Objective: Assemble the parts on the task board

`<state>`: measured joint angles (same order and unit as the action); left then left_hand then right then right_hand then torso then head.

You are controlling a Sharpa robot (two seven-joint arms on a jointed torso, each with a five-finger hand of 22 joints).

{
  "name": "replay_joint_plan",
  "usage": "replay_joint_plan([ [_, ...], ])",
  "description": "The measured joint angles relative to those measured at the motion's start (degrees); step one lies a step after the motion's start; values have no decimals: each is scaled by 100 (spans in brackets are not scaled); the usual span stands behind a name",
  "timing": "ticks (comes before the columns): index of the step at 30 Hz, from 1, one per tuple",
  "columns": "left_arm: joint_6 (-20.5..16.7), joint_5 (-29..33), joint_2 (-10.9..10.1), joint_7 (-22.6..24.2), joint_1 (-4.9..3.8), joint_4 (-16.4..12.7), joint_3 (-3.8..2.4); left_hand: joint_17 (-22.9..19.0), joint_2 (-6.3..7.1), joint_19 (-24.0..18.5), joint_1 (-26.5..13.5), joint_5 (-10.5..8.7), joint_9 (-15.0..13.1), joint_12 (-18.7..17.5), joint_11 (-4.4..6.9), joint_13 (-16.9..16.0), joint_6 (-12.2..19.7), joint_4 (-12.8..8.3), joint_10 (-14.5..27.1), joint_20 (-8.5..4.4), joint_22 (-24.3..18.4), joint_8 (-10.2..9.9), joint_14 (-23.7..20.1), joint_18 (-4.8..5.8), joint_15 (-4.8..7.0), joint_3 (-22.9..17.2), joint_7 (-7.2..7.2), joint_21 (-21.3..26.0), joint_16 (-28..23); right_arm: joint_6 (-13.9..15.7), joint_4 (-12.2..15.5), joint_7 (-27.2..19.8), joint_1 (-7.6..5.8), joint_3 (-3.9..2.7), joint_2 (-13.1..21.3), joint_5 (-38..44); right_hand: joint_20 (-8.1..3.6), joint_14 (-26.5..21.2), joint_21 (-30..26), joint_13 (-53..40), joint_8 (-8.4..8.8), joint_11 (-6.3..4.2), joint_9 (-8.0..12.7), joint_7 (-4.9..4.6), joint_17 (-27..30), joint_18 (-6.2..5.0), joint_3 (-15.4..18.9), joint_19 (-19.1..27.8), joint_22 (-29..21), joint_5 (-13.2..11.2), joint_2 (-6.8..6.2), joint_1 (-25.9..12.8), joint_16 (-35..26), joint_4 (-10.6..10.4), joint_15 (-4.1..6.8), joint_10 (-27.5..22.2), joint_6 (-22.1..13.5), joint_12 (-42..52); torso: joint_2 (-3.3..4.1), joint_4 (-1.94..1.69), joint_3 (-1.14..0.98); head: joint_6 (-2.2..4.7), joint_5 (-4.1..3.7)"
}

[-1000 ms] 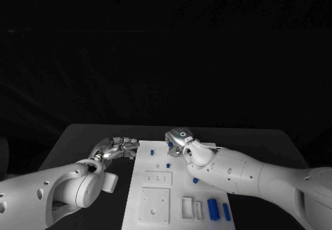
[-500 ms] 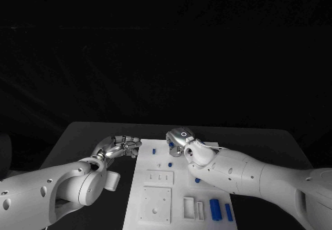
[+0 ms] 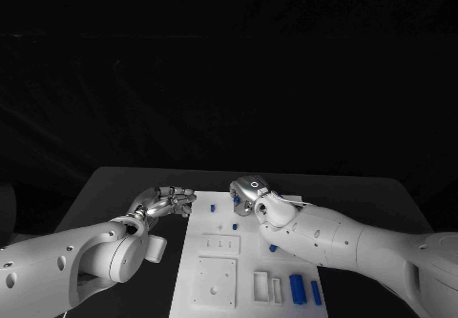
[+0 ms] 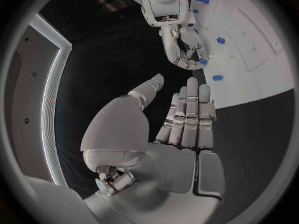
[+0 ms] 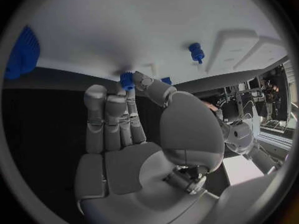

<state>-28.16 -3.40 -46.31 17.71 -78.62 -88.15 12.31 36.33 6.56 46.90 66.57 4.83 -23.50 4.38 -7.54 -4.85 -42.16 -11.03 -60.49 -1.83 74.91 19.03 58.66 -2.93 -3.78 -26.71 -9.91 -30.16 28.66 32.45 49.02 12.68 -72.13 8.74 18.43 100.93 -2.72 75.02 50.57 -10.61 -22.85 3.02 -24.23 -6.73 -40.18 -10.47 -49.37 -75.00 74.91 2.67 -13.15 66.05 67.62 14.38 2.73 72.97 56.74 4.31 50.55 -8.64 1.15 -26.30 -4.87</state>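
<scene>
The white task board lies lengthwise in the middle of the table. My right hand hovers over its far end and pinches a small blue part between thumb and a finger, close to the board surface; the right wrist view shows the pinched part at the fingertips. My left hand is beside the board's far left corner, over the dark table, with its fingers stretched out together and nothing in them. The left wrist view also shows my right hand above the board.
Small blue pegs stand on the board's far half, and another blue piece lies by my right forearm. Two longer blue cylinders lie near the front right corner. White raised blocks and slots occupy the near half.
The camera has shifted a little. Both hands stay about where they were, and the right hand keeps its pinch on the blue part.
</scene>
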Motion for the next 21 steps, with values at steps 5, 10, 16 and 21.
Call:
replay_joint_plan([
  [5,0,0,-4,-1,-1,1,0,-1,0,0,0,0,0,0,0,6,0,0,0,0,0,0,0,6,0,0,0,0,0,-2,-36,-87,4,4,9,-213,23,-31,0,132,227,256,102,-201,36,125,187,-24,0,23,-227,-226,27,-224,-166,-479,-405,-78,4,3,2,9,1],
  [10,-1,0,-16,-2,-2,1,0,-1,17,0,-17,0,5,0,0,6,0,0,0,0,-1,-22,0,-19,0,0,0,0,0,34,-17,-174,2,4,34,-435,13,-58,0,318,343,395,157,-315,58,125,477,-37,0,23,-379,-348,80,-316,-274,-981,-641,-78,8,7,2,19,7],
  [16,-3,0,-45,-3,-8,-1,0,-1,23,0,-23,0,5,0,0,5,0,0,0,0,0,-22,0,-40,0,0,0,0,0,131,211,-264,-33,-28,214,-643,6,-74,-25,434,357,436,174,-340,78,125,783,-45,0,23,-381,-490,129,-326,-325,-1114,-706,-78,12,9,1,39,13],
  [21,-5,0,-84,-4,-26,-1,1,-1,23,0,-23,0,5,0,0,5,0,0,0,0,4,-22,0,-40,0,0,0,0,0,185,648,-296,-107,-249,493,-746,6,-74,-47,446,357,408,177,-340,105,125,885,-45,0,22,-380,-550,157,-366,-325,-1038,-706,-3,14,23,-5,90,13],
])
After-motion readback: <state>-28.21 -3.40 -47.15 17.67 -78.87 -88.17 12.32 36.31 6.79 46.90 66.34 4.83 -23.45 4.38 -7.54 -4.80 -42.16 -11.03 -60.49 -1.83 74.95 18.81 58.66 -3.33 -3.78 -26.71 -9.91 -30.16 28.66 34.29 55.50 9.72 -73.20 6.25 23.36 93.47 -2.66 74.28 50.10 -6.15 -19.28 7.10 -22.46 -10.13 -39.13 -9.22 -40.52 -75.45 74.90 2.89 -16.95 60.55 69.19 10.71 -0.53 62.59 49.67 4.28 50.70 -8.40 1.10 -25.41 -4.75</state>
